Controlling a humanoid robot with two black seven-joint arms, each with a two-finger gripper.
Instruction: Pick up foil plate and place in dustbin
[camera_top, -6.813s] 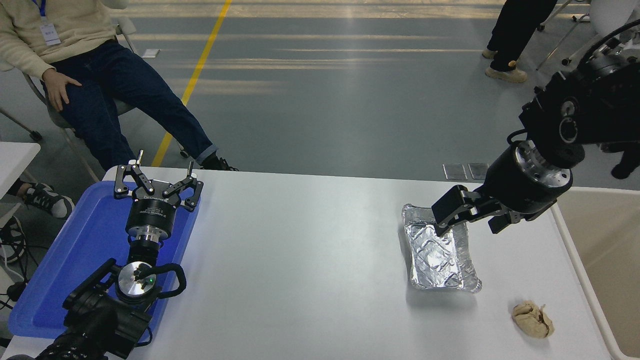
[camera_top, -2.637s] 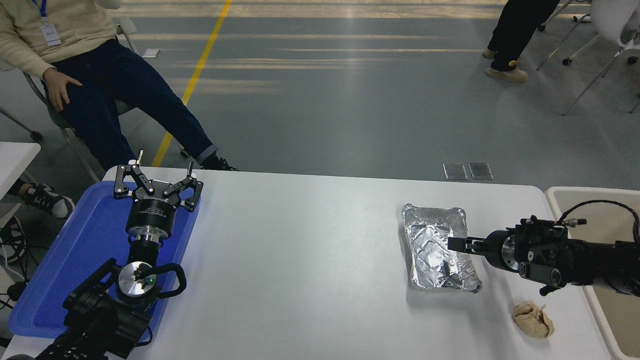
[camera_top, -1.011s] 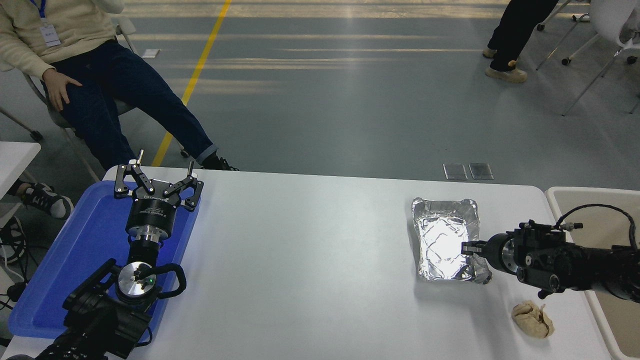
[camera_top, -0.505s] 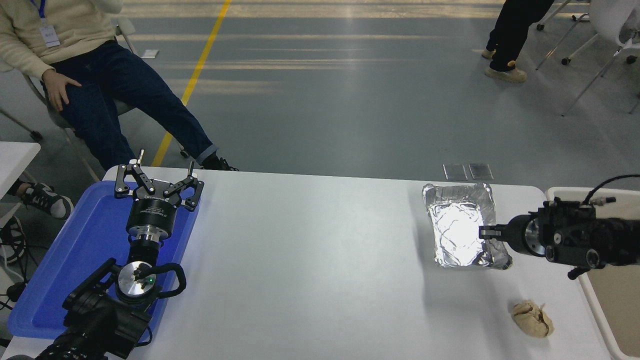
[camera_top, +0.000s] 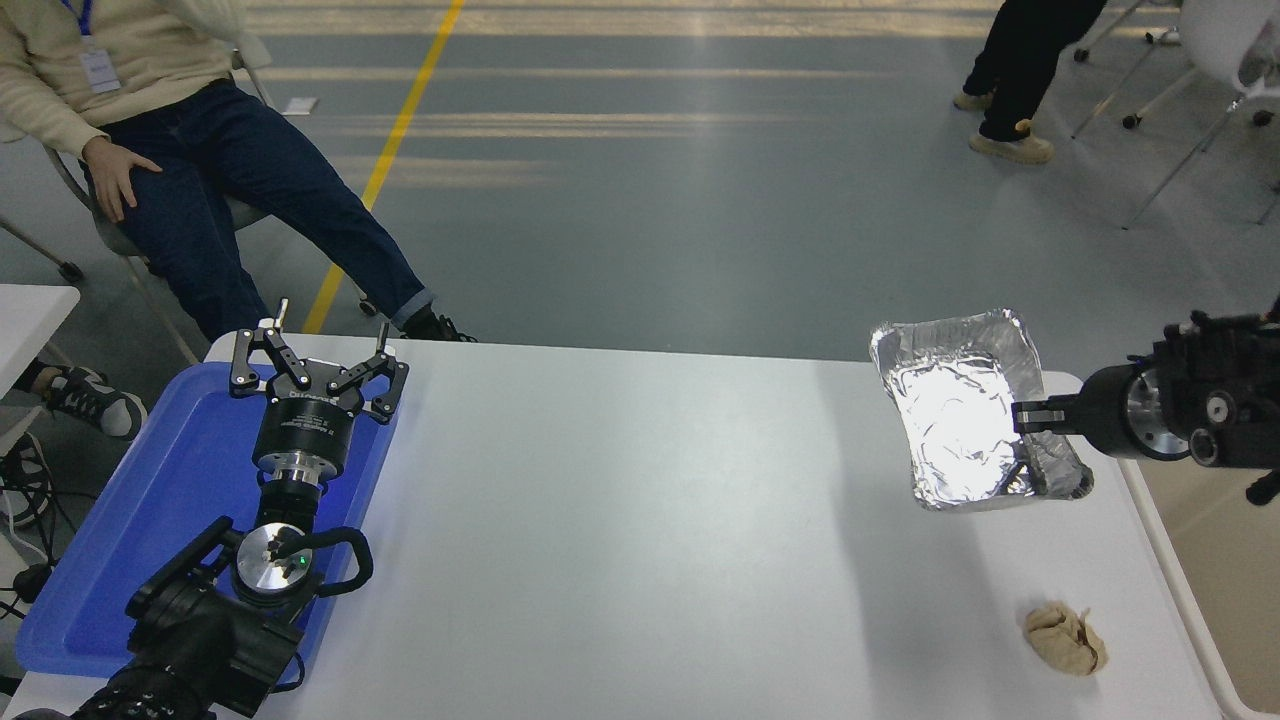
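Note:
The foil plate (camera_top: 960, 415) is a shiny silver tray with a crinkled rim, held in the air above the table's far right corner. My right gripper (camera_top: 1035, 440) comes in from the right edge and is shut on the plate's right rim. The dustbin (camera_top: 1205, 610) is the beige bin past the table's right edge; only part of it shows. My left gripper (camera_top: 318, 372) is parked open over the blue tray at the lower left.
A crumpled tan paper lump (camera_top: 1066, 638) lies on the white table (camera_top: 620, 540) at the front right. A blue tray (camera_top: 150, 500) lies at the left. A seated person (camera_top: 150, 120) is at the top left; another person's legs (camera_top: 1020, 70) stand at the top right.
My right gripper has lifted the foil plate off the table and carried it up and to the right, toward the bin. The left arm has not moved.

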